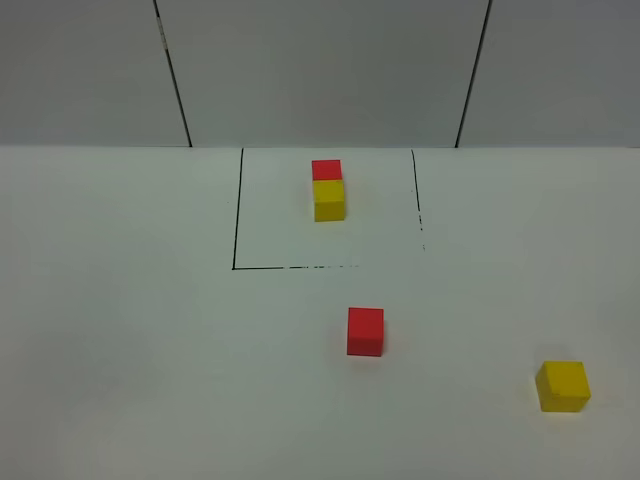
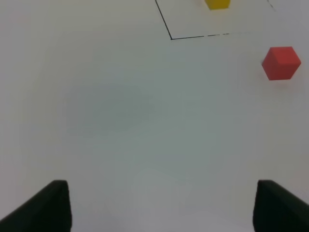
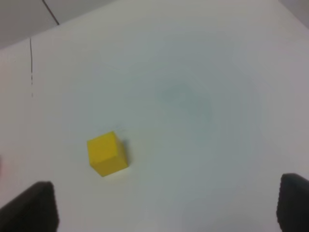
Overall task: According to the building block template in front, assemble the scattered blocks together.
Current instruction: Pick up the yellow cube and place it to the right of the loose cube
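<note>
The template is a red cube (image 1: 326, 169) joined to a yellow cube (image 1: 329, 199) inside a thin black outline (image 1: 236, 220) at the far middle of the table. A loose red cube (image 1: 365, 331) sits just in front of the outline, and a loose yellow cube (image 1: 563, 386) lies at the near right. Neither arm shows in the high view. My left gripper (image 2: 161, 208) is open and empty, with the red cube (image 2: 281, 63) well ahead and off to one side. My right gripper (image 3: 166, 208) is open too, the yellow cube (image 3: 107, 153) lying ahead of it, untouched.
The white table (image 1: 120, 330) runs back to a grey panelled wall (image 1: 320, 70). The outline's near line (image 2: 193, 36) and the template's yellow cube (image 2: 217, 4) show at the edge of the left wrist view.
</note>
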Motion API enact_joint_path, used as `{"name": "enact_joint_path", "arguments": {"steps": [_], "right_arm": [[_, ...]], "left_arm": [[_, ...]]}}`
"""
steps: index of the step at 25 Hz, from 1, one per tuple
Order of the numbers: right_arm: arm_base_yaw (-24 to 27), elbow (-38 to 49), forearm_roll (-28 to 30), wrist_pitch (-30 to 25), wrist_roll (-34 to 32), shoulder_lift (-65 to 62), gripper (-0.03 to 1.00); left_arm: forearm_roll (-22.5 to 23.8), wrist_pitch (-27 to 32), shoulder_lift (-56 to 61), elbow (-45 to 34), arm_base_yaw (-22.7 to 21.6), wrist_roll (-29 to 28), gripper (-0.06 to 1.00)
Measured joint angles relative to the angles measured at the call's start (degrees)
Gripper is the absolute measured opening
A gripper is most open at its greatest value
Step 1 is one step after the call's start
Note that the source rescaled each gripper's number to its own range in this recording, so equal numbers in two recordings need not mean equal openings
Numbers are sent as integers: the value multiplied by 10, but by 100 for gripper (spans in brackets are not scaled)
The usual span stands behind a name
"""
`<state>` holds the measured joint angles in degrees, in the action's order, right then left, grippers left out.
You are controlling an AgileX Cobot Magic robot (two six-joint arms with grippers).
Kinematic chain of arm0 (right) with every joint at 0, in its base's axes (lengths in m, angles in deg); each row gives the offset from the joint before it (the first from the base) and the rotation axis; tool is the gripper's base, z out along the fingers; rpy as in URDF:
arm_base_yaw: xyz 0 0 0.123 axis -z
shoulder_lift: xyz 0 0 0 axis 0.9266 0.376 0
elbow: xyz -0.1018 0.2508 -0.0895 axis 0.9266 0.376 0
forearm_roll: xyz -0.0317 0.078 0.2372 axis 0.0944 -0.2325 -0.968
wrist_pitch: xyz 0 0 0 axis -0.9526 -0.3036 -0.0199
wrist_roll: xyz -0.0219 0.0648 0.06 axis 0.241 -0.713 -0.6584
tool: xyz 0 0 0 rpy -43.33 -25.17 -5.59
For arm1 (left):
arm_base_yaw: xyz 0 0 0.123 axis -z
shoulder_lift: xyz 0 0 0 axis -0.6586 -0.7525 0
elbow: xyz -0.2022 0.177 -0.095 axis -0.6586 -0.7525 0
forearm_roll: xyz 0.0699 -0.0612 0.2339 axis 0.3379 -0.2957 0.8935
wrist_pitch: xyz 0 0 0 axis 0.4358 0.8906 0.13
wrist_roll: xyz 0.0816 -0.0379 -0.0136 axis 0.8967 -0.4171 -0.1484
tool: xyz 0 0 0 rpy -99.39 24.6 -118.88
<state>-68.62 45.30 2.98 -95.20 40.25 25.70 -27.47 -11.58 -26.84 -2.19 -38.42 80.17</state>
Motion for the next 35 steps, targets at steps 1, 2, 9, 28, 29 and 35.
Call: {"name": "enact_joint_path", "arguments": {"steps": [1, 2, 9, 28, 29, 35], "right_arm": [[0, 0, 0, 0, 0, 0, 80], [0, 0, 0, 0, 0, 0, 80], [0, 0, 0, 0, 0, 0, 80], [0, 0, 0, 0, 0, 0, 80], [0, 0, 0, 0, 0, 0, 80], [0, 0, 0, 0, 0, 0, 80]], "left_arm": [[0, 0, 0, 0, 1, 0, 69], [0, 0, 0, 0, 1, -1, 69], [-1, 0, 0, 0, 2, -4, 69], [-1, 0, 0, 0, 2, -4, 69], [-1, 0, 0, 0, 2, -4, 69], [-1, 0, 0, 0, 2, -4, 69]]}}
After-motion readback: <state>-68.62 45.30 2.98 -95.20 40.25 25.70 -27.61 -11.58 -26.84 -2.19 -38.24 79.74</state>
